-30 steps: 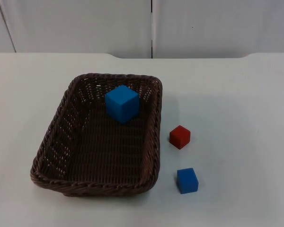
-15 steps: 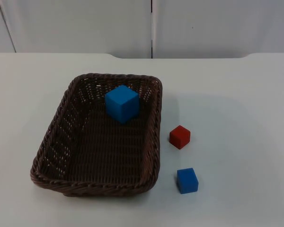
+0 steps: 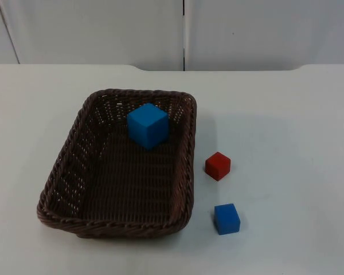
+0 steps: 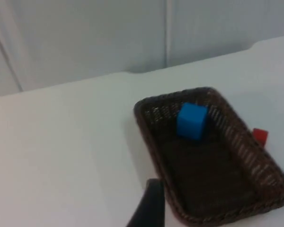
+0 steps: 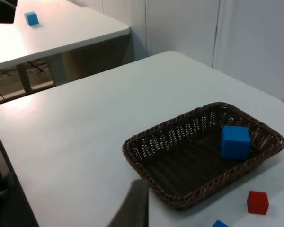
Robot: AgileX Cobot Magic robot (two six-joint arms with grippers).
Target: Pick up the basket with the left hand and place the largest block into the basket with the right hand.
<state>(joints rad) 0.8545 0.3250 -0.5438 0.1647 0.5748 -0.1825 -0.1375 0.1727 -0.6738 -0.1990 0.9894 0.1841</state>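
White table (image 3: pixel 286 114) runs back to a grey wall (image 3: pixel 264 34). On it sits a brown basket (image 3: pixel 63 172) with the big blue block (image 3: pixel 148 125) inside. 1 red block (image 3: pixel 218 165) and 1 small blue block (image 3: pixel 226 218) lie beside it.

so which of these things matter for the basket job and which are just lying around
For the job:
- wicker basket
- large blue block, already inside the basket at its far end

Lying about:
- red block, on the table right of the basket
- small blue block, nearer the camera than the red one
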